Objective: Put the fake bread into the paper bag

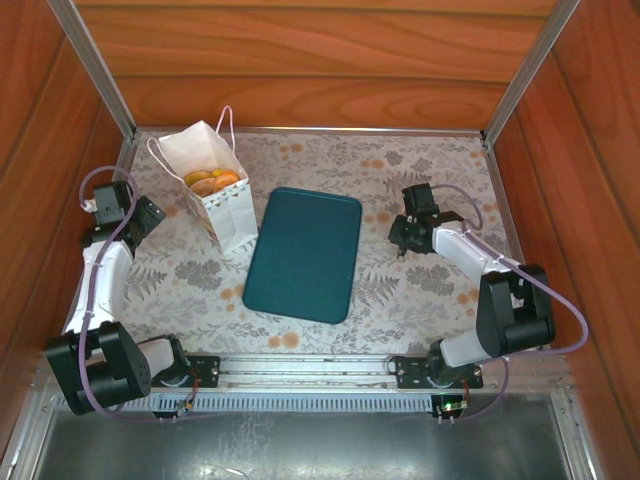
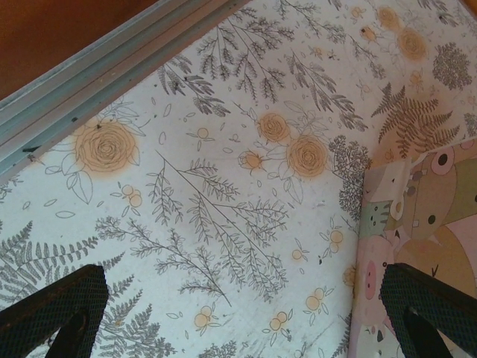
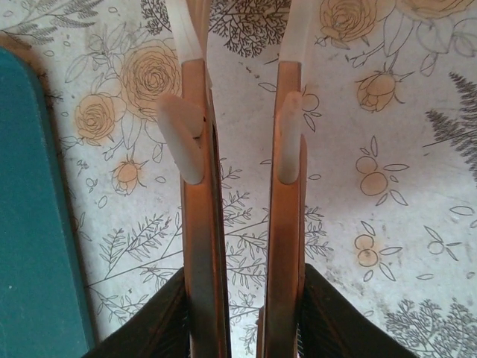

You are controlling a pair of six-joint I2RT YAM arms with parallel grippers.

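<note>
The small white paper bag (image 1: 215,190) with pastel cartoon print stands open on the floral-patterned counter (image 1: 420,290), just left of the dark teal rectangular tray (image 1: 304,253). Glossy orange-brown toy bread (image 1: 211,181) sits inside the bag. The left hand (image 2: 246,313), left of the bag, has its fingers wide apart and empty. The right hand (image 3: 238,149), right of the tray, has its fingers close together, a narrow gap between them, holding copper-coloured tongs.

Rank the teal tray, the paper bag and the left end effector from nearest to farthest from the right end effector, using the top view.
From the right end effector:
1. The teal tray, just to its left at mid-table.
2. The paper bag, beyond the tray's far-left corner, with fake bread inside.
3. The left end effector, at the table's left edge.
</note>
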